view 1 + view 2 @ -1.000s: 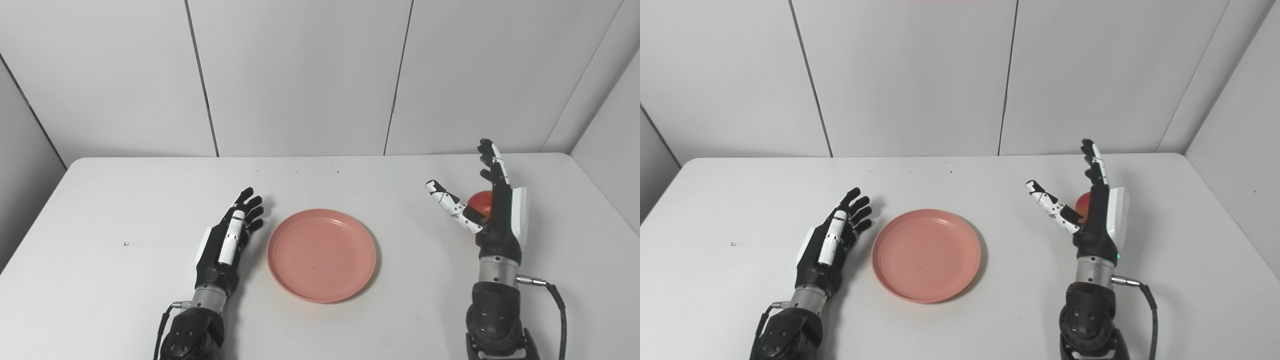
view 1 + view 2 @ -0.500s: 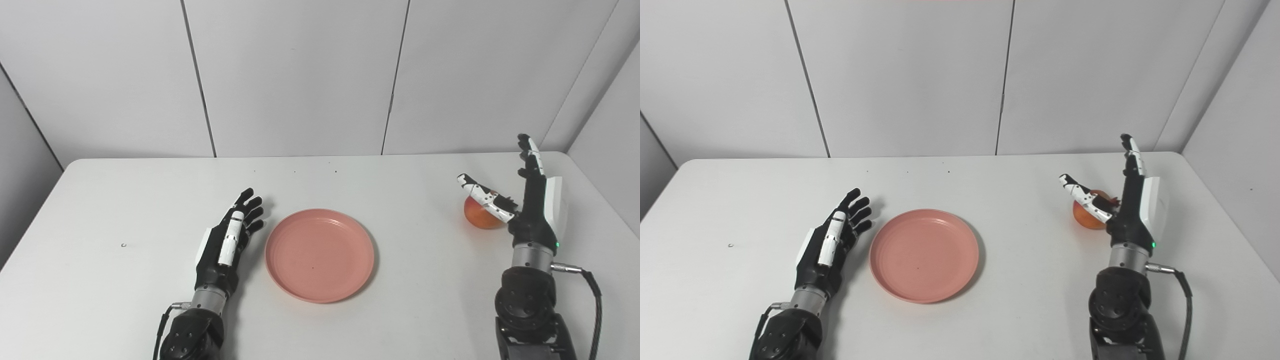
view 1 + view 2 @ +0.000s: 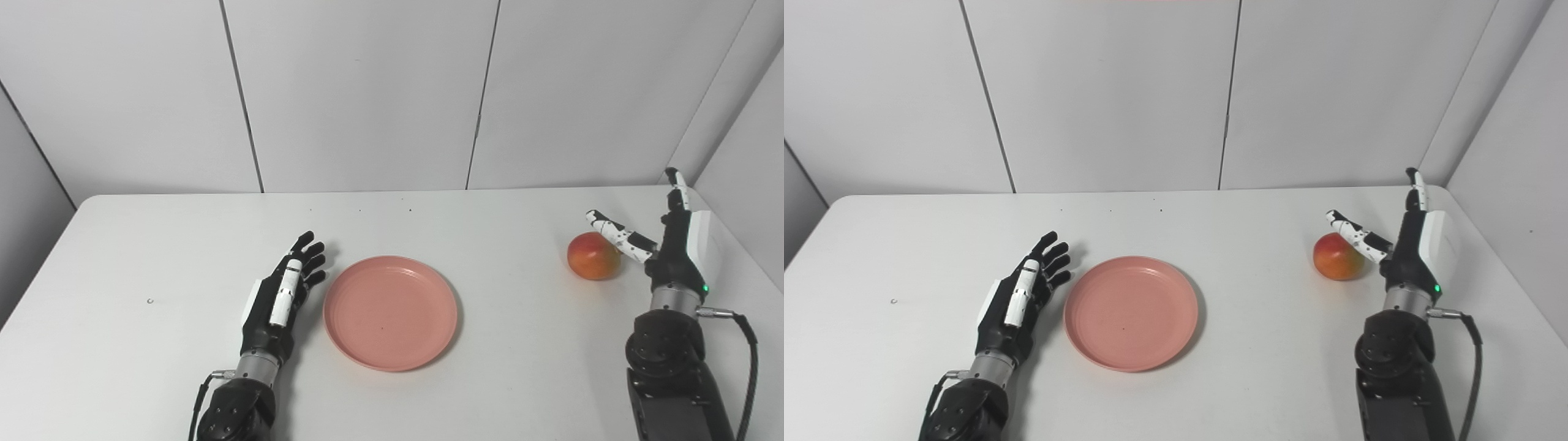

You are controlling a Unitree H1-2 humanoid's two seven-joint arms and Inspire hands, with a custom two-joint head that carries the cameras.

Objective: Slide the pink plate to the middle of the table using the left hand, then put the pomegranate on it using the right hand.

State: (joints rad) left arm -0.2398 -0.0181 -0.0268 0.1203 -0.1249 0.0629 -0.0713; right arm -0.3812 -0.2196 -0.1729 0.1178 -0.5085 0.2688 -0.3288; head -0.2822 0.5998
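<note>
**Both hands empty; plate at centre, pomegranate on the right side of the tabletop**

The fingers of the right hand stand straight up and apart from the thumb, which reaches out to the left over the top right edge of the pomegranate. Nothing is pinched between them: the hand is spread wide and holds nothing. Whether the thumb touches the fruit's skin or only passes just above it cannot be told from either view. The palm stands edge-on just to the right of the fruit, and the wrist and dark forearm run down to the bottom edge of the picture, with a black cable looping off the wrist.

The fingers of the left hand are stretched out and slightly fanned, pointing away from the robot and a little to the right. They grip nothing. The hand lies low over the tabletop, just beside the left rim of the pink plate; a narrow gap appears to separate the hand from the rim.

The pink plate sits flat, bare, near the middle of the tabletop. The pomegranate, red with a yellow-orange flush, rests on the tabletop well to the right of the plate, near the far right corner. A small dark speck lies on the left part of the white surface, and grey wall panels stand behind.
</note>
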